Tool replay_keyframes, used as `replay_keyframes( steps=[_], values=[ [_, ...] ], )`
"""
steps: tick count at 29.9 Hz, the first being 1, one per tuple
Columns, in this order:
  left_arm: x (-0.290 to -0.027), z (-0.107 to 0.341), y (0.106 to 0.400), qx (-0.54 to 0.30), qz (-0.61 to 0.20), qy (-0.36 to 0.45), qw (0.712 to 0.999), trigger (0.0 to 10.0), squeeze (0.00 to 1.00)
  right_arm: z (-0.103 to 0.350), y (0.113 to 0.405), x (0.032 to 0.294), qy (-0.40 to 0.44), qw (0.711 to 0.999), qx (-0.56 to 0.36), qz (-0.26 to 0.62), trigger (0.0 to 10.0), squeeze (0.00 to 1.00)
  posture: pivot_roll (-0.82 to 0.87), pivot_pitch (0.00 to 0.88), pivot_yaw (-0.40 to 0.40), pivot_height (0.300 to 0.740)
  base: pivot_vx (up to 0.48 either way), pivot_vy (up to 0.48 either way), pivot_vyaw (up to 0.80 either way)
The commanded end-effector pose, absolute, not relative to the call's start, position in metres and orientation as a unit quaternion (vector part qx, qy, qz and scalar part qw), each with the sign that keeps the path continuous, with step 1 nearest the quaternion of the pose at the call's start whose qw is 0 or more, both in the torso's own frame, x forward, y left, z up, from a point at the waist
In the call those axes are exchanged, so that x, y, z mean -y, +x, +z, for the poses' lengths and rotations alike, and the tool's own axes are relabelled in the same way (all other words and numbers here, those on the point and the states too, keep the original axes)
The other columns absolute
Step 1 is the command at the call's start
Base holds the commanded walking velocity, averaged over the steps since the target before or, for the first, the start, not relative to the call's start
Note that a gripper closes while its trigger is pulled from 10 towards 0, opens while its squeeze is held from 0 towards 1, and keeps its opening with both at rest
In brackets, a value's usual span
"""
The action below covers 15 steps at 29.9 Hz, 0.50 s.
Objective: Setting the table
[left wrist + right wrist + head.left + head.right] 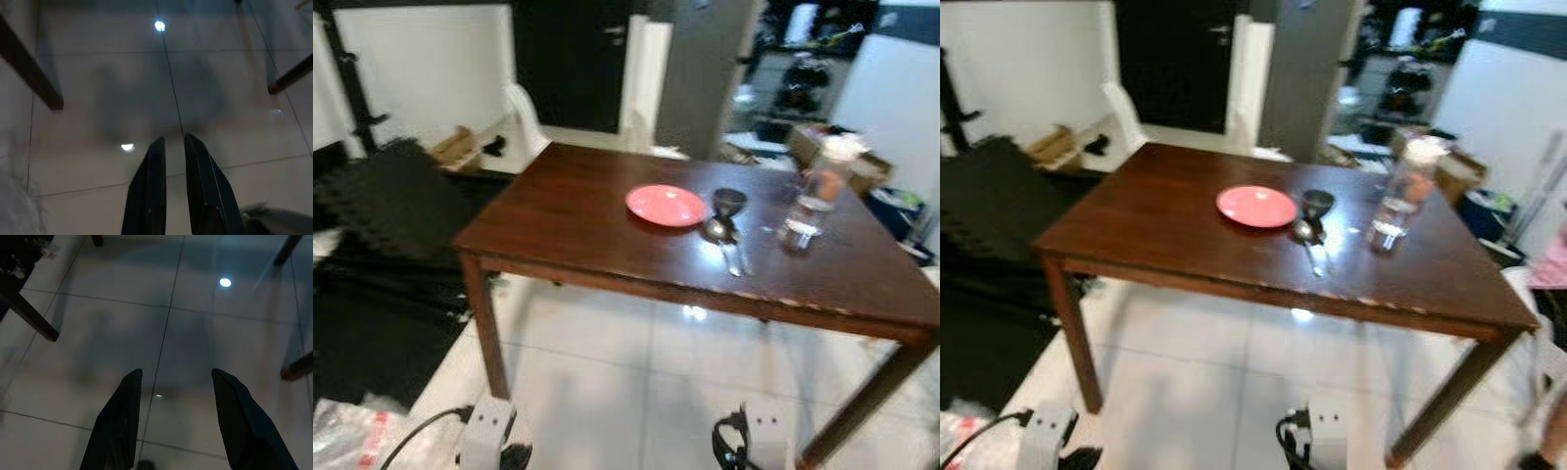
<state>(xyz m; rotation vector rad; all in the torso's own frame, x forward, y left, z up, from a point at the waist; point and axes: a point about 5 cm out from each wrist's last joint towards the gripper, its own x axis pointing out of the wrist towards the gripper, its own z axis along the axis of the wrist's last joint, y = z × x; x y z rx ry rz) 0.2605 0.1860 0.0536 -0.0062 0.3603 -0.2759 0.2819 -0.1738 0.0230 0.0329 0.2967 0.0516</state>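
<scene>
A dark wooden table point(568, 225) stands before me. On it lie a pink plate point(666, 205), a small dark bowl point(729, 201) just to its right, and a spoon point(718, 233) with another piece of cutlery point(742, 257) in front of the bowl. A clear bottle with a white cap point(815, 194) stands further right. Both arms hang low in front of the table, over the white tiled floor. My left gripper point(172, 142) points down at the tiles, fingers nearly together and holding nothing. My right gripper point(176, 374) is open and empty above the floor.
Black foam mats point(382, 206) are stacked to the left of the table. A white chair point(524, 122) stands behind its far left corner, and boxes and clutter point(862, 166) sit at the back right. A plastic bag point(352, 436) lies on the floor near my left arm.
</scene>
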Motion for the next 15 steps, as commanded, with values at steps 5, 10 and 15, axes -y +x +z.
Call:
replay_keyframes(
  steps=[5,10,15],
  values=[
    [-0.199,0.125,0.288,-0.022,-0.06,0.043,0.997,10.0,0.0,0.099,0.308,0.193,0.02,0.999,0.004,-0.026,10.0,0.0,0.05,0.106,0.045,0.74,0.0,0.0,-0.64],
    [-0.194,0.199,0.306,0.125,-0.013,0.085,0.988,10.0,0.0,0.199,0.321,0.189,0.038,0.981,0.187,-0.024,10.0,0.0,0.04,0.106,0.047,0.74,0.213,0.0,0.0],
    [-0.176,0.238,0.312,0.194,-0.026,0.08,0.977,10.0,0.0,0.242,0.321,0.176,0.038,0.965,0.258,-0.006,10.0,0.0,0.04,0.107,0.047,0.74,0.48,0.0,0.0]
  ],
)
